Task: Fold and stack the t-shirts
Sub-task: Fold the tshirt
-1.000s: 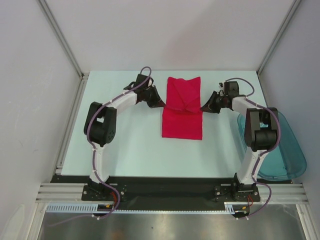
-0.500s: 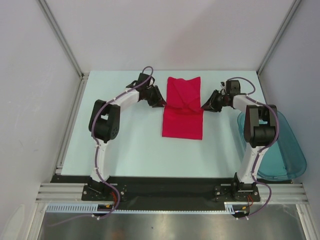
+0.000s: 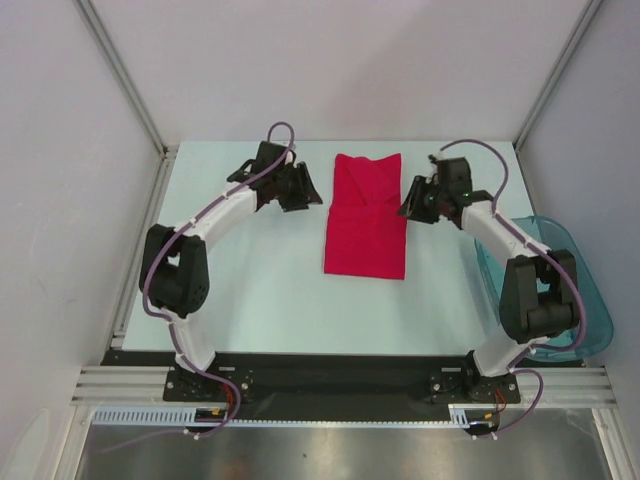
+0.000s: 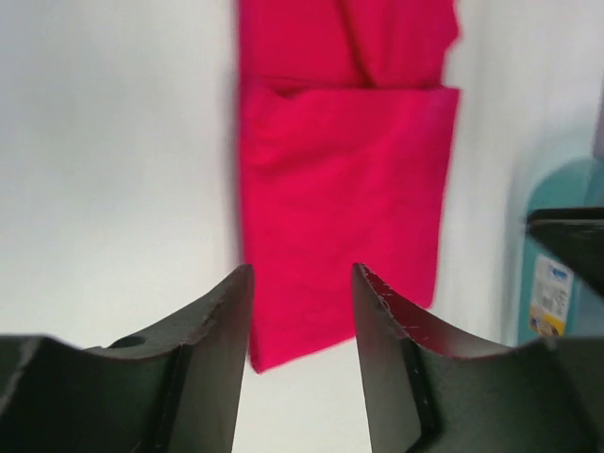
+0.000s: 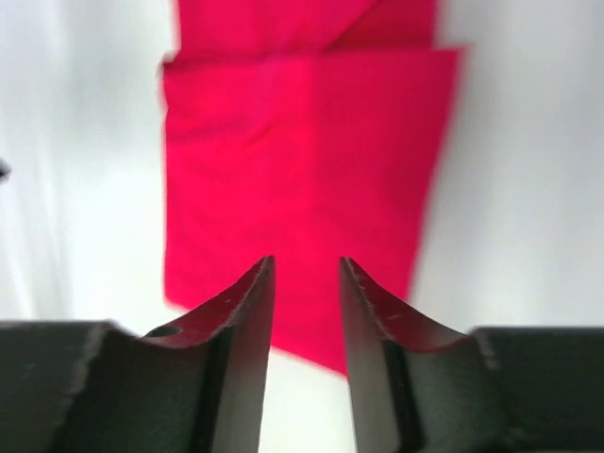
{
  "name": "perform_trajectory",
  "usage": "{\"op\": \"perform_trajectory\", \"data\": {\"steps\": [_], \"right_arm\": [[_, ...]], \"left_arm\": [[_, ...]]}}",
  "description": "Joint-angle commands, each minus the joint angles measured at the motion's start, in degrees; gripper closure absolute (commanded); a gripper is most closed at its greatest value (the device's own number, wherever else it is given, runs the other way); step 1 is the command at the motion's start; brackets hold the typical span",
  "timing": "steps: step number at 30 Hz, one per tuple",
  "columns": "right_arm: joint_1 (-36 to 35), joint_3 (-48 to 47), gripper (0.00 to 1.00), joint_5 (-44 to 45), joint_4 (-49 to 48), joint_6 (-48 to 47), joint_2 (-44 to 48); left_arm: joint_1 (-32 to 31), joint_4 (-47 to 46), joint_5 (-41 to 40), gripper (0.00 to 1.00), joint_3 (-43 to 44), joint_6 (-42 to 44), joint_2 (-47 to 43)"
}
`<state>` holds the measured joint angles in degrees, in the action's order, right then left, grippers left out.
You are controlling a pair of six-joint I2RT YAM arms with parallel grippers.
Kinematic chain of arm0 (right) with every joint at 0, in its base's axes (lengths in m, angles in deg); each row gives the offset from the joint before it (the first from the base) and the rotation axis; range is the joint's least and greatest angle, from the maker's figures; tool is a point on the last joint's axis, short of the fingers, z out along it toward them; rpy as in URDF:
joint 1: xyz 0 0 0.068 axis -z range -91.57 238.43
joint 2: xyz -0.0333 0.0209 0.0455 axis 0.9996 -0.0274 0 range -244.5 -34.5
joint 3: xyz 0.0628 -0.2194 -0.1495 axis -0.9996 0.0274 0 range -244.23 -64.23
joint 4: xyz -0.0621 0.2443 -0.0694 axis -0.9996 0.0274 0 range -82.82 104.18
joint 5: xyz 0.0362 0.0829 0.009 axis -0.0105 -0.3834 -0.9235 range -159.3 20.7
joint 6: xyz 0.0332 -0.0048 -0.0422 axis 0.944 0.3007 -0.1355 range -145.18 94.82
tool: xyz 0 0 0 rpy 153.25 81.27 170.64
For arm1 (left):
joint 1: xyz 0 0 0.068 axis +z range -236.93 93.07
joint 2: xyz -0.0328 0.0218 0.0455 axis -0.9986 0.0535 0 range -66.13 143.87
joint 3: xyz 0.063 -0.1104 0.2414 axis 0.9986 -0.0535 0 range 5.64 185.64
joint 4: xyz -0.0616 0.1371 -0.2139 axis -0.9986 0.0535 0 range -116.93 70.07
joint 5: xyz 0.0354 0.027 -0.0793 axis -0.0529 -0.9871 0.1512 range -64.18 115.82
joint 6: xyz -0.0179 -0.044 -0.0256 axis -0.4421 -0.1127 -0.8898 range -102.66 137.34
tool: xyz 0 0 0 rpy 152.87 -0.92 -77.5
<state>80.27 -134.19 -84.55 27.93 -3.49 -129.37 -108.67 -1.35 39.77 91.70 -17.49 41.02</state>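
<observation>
A bright red t-shirt [image 3: 365, 215] lies flat on the pale table, folded into a long strip with a flap folded over its far part. It also shows in the left wrist view [image 4: 344, 170] and the right wrist view [image 5: 302, 160]. My left gripper [image 3: 303, 190] hovers just left of the shirt's far part, open and empty [image 4: 300, 274]. My right gripper [image 3: 412, 203] hovers just right of the shirt, open and empty [image 5: 305, 264]. Neither touches the cloth.
A translucent teal bin [image 3: 590, 310] sits at the table's right edge, partly behind the right arm; its edge shows in the left wrist view [image 4: 557, 245]. Metal frame posts and white walls enclose the table [image 3: 250, 290].
Both grippers have lifted and drawn back a little from the shirt's sides, and both elbows have risen and moved outward. The shirt has not moved.
</observation>
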Motion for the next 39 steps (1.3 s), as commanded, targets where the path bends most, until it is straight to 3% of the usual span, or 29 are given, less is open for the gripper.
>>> {"op": "perform_trajectory", "data": {"steps": [1,4,8,12,16,17,19,23,31,39], "right_arm": [[-4.14,4.99,0.63,4.34,-4.91,2.03,1.27],[-4.23,5.27,0.63,5.92,-5.9,1.34,-0.75],[-1.42,4.83,0.56,3.39,-7.13,-0.68,-3.39],[2.35,3.69,0.52,-1.61,-9.59,-2.53,-7.68],[4.38,0.7,0.69,-5.93,-11.6,-1.04,-11.83],[4.38,0.7,0.7,-6.37,-12.48,0.09,-12.26],[4.03,0.87,0.78,-8.04,-15.29,1.24,-12.88],[4.21,1.84,0.86,-11.56,-20.13,5.1,-14.46],[6.67,-0.44,0.88,-17.45,-30.5,11.52,-22.98],[9.2,-8.88,0.87,-15.61,-26.83,9.16,-30.81]], "left_arm": [[-4.36,-5.1,4.05,0.5,-2.65,2.04,-1.08],[-6.39,-6.69,5.91,0.5,-2.31,2.4,0.24],[-6.21,-5.99,3.02,0.36,0.5,5.29,2.61],[-5.6,-3.35,1.95,0.35,8.14,8.55,8.66],[-5.33,-3.25,8.52,0.47,14.39,7.77,14.48],[-5.42,-5.0,9.68,0.58,14.57,7.15,15.27],[-5.42,-8.25,12.84,0.65,13.7,4.78,16.94],[-5.25,-11.87,15.13,0.66,14.22,2.4,20.63],[-1.29,-13.98,17.07,0.66,19.57,-0.76,28.8],[1.87,-13.81,18.04,0.6,22.83,-2.17,33.38]]}}
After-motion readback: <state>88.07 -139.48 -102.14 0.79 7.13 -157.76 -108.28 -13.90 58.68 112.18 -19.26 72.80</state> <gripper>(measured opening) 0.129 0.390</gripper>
